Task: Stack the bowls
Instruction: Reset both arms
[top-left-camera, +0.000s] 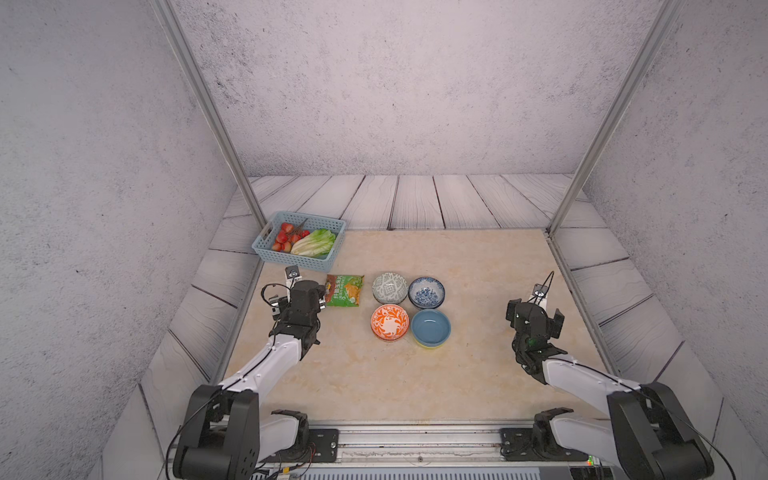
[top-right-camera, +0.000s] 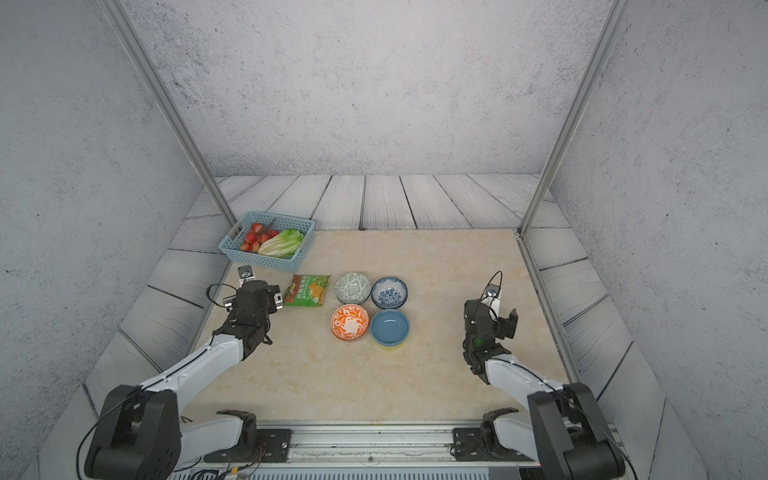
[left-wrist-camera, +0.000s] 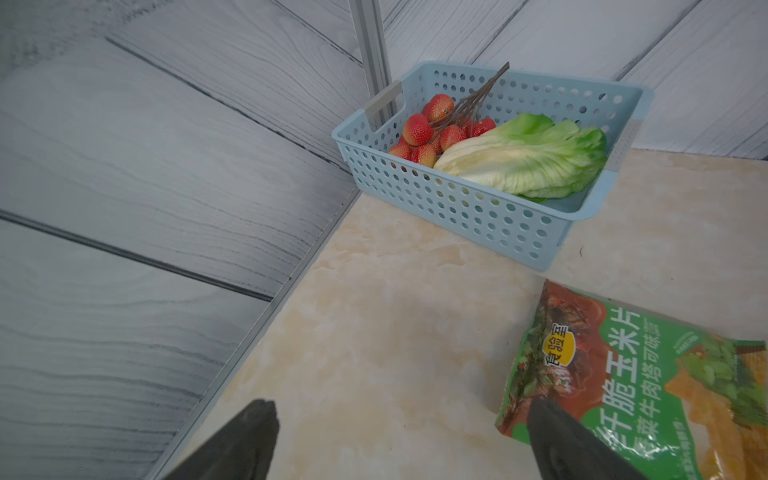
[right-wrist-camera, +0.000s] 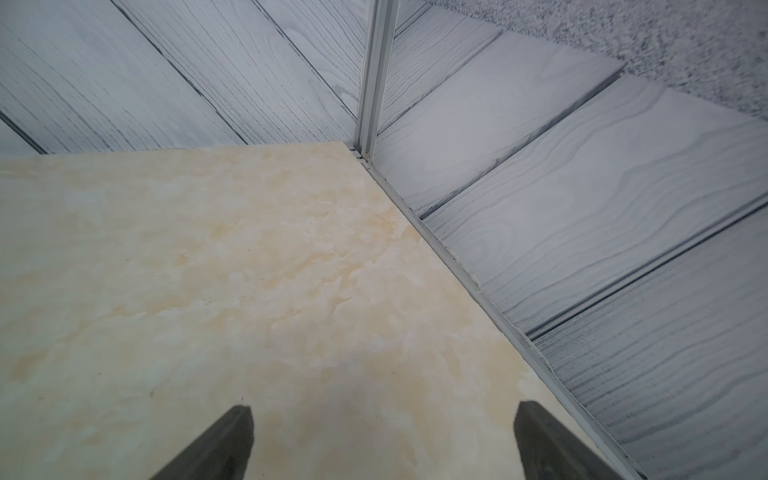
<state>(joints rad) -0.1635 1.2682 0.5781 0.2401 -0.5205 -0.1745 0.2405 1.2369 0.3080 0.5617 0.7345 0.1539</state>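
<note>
Top views both show the crockery as a tight square just below frame centre: grey bowl upper left, floral bowl upper right, orange bowl lower left, blue bowl lower right, with neighbours touching or nearly so. A sliver of lime bowl peeks from under the blue one, so that pair is nested. The floral and orange ones seem to carry a second rim beneath, though I cannot tell for sure, and the grey one could be single or double. My judgement is that pairing is done or nearly done, and if one tower is wanted, merging these four piles is what is left. Left of the square lies a snack bag, and beyond it, toward the upper left, a basket with lettuce and red fruit. Left gripper hangs at the bag's left edge, fingers spread wide with nothing between them. One fingertip overlaps the bag in the left wrist view, but contact is unclear. Right gripper sits well apart at the right of the frame, over bare table, likewise spread and empty.
</note>
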